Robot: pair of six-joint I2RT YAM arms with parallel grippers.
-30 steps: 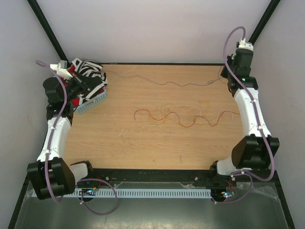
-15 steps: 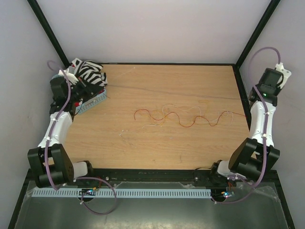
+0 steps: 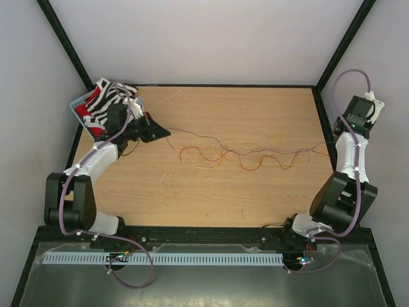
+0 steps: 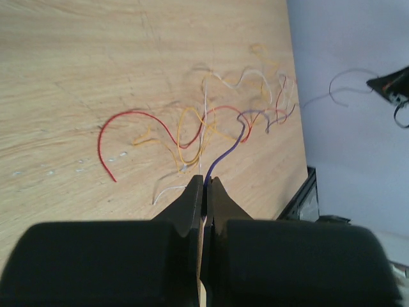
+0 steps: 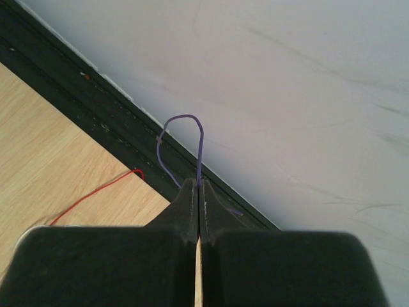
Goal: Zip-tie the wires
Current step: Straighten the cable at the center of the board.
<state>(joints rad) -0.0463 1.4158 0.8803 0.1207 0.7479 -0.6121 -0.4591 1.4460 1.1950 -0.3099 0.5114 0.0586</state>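
Several thin curly wires [image 3: 246, 158], red, orange and dark, lie tangled at the table's middle; they also show in the left wrist view [image 4: 192, 128]. One thin purple-dark wire [image 3: 192, 136] stretches across the table between both grippers. My left gripper [image 3: 165, 133] is shut on one end of it [image 4: 223, 152], well above the wood, its tip [image 4: 205, 180] near the tangle. My right gripper [image 3: 344, 131] is shut on the other end, which loops out of its tip [image 5: 200, 137] over the black frame at the right edge. No straight whitish zip tie shows clearly.
A blue basket [image 3: 78, 105] holding a zebra-striped cloth [image 3: 105, 99] stands at the back left corner, just behind my left arm. A black frame rail [image 5: 96, 109] borders the table on the right, with the wall close beyond it. A red wire end [image 5: 96, 192] lies by that rail.
My left gripper left the basket and swung right over the table. My right arm swung from the back corner to the right edge. The thin wire that lay at the back now spans the middle.
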